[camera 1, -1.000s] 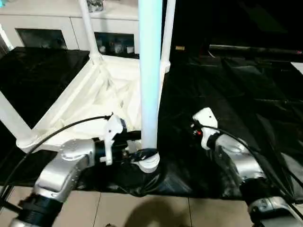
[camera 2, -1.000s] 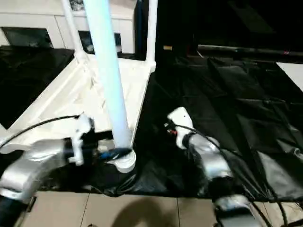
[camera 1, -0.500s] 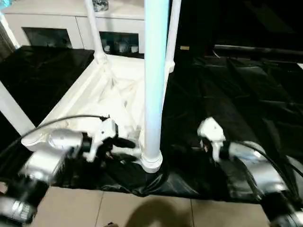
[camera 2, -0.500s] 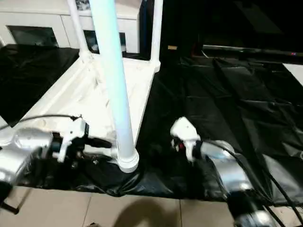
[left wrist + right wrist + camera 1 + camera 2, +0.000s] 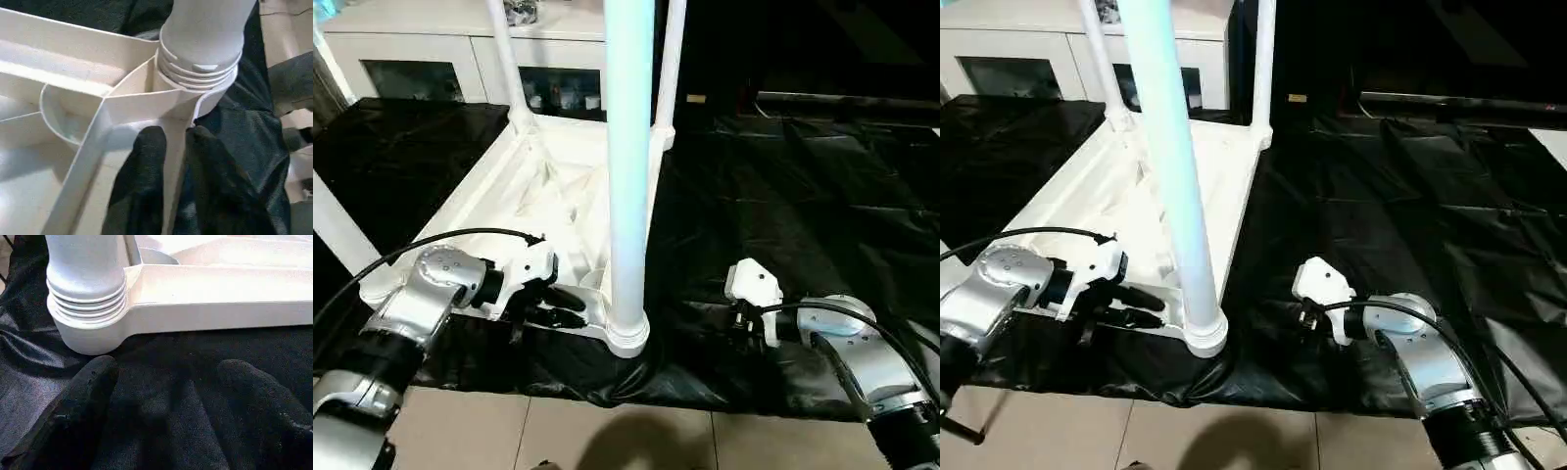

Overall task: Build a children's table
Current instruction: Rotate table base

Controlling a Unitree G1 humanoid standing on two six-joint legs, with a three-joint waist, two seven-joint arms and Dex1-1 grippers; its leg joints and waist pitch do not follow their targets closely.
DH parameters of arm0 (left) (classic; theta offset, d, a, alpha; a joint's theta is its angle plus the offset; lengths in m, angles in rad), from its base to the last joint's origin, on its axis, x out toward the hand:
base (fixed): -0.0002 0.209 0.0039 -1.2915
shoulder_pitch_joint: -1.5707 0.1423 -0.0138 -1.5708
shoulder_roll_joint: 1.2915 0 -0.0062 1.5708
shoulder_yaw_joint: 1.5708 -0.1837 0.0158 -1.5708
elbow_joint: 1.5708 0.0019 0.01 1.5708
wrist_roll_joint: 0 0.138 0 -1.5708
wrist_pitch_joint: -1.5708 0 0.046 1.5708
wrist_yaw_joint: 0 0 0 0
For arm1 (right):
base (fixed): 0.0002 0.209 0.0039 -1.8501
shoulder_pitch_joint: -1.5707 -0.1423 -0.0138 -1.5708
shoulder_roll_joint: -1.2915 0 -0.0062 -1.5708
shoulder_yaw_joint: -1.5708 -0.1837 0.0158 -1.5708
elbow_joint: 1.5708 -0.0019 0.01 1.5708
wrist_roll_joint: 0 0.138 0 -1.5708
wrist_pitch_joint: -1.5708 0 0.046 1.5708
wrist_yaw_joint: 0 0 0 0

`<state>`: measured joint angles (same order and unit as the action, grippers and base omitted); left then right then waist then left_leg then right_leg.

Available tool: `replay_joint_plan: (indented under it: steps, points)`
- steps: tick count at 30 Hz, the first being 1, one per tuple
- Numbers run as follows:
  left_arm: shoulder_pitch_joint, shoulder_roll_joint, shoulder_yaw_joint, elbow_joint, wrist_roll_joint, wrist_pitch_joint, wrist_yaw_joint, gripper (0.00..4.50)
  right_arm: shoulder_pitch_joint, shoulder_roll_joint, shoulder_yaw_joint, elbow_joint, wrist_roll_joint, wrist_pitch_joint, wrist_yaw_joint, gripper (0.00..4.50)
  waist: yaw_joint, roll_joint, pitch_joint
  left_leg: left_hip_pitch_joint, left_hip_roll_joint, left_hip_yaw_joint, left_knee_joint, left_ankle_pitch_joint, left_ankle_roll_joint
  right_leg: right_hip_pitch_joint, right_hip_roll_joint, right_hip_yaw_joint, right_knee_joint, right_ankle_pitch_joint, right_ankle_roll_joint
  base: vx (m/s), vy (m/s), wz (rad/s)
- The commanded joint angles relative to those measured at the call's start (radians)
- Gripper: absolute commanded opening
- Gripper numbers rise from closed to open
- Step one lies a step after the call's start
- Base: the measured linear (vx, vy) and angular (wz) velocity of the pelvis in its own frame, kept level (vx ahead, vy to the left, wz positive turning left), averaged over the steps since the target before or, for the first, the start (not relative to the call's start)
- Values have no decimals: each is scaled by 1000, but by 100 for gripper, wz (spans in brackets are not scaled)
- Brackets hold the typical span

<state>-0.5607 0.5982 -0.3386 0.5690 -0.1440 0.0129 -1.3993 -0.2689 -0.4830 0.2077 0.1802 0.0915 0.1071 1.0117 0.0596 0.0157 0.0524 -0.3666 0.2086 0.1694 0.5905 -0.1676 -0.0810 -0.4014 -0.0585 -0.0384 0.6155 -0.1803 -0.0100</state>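
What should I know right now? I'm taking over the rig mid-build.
Left gripper: pinching the upturned table top's rim beside the near corner socket.
Right gripper: open, empty, low over the black sheet by that corner.
Done: near leg stands in its socket; the other three legs stand at their corners.
Left: probably check the near leg is fully home, since its rings show above the socket, then turn the table upright.

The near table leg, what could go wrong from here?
The left gripper straddles the tabletop's thin rim wall beside the near leg's socket; pulling there might flex the rim or drag the top across the loose black sheet. The leg's thread rings still show, so it may not be fully seated.
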Motion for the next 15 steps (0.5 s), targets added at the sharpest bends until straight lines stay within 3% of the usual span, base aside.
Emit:
replay_joint_plan:
  steps: [1,7,13,15]
  points:
    - [-15,-6,-2,19,0,1,-28,59,0,-9,8,-23,8,9,7,377,3,12,-63,15,12,-1,-70,-316,-4,47,-57,33,-78,-251,-214,0,0,0]
    - [-34,-14,9,16,-14,78,-39,53,-8,-15,5,-17,2,9,8,377,2,14,-63,16,12,0,-69,-315,-4,47,-56,34,-78,-242,-222,0,0,0]
    - [-40,-13,-3,37,9,82,-49,117,-10,-16,11,-16,-4,10,8,377,2,13,-64,14,12,-1,-69,-307,-1,48,-56,34,-79,-236,-220,0,0,0]
    - [-38,-15,-11,59,42,26,-26,129,-10,-15,13,-18,-5,12,9,377,1,12,-63,15,11,-1,-69,-313,0,48,-58,33,-81,-252,-212,0,0,0]
